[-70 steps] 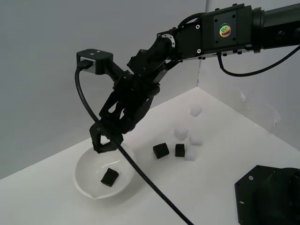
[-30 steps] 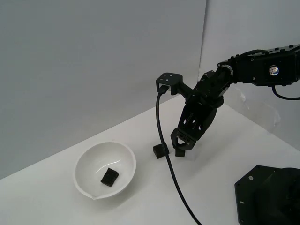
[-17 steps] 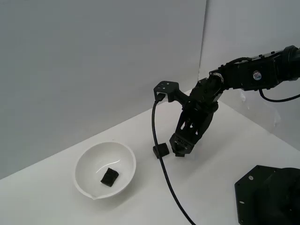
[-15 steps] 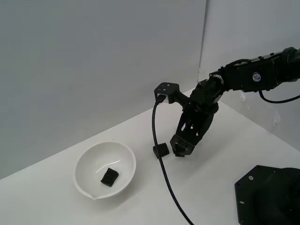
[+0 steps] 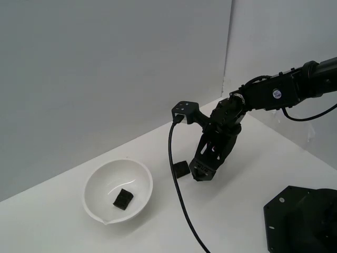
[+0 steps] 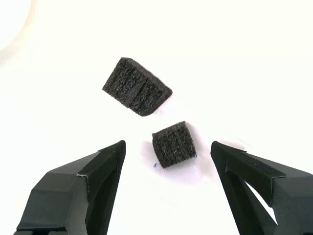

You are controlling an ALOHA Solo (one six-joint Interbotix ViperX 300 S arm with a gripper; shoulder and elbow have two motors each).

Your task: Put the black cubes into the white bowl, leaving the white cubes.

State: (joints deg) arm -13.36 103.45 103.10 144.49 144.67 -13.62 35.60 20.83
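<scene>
The white bowl [image 5: 138, 178] stands at the exterior view's left with one black cube [image 5: 122, 199] lying in it. A second black cube [image 5: 182, 168] [image 6: 137, 93] rests on the white table between the bowl and my gripper [image 5: 201, 173]. The wrist view shows a third black cube [image 6: 173, 144] on the table between my open fingers [image 6: 102, 171], with a gap on each side of it. In the exterior view that cube is hidden behind the gripper. I cannot make out the white cubes in either view; the arm covers the spot behind the gripper.
A black cable [image 5: 176, 195] hangs from the wrist camera down across the table in front of the second cube. A black machine base [image 5: 303, 221] fills the exterior view's lower right corner. Grey walls close the table at the back and right.
The arm swung from above the bowl over to the loose black cubes. In the last second the open gripper sank to the table, and it now straddles one cube.
</scene>
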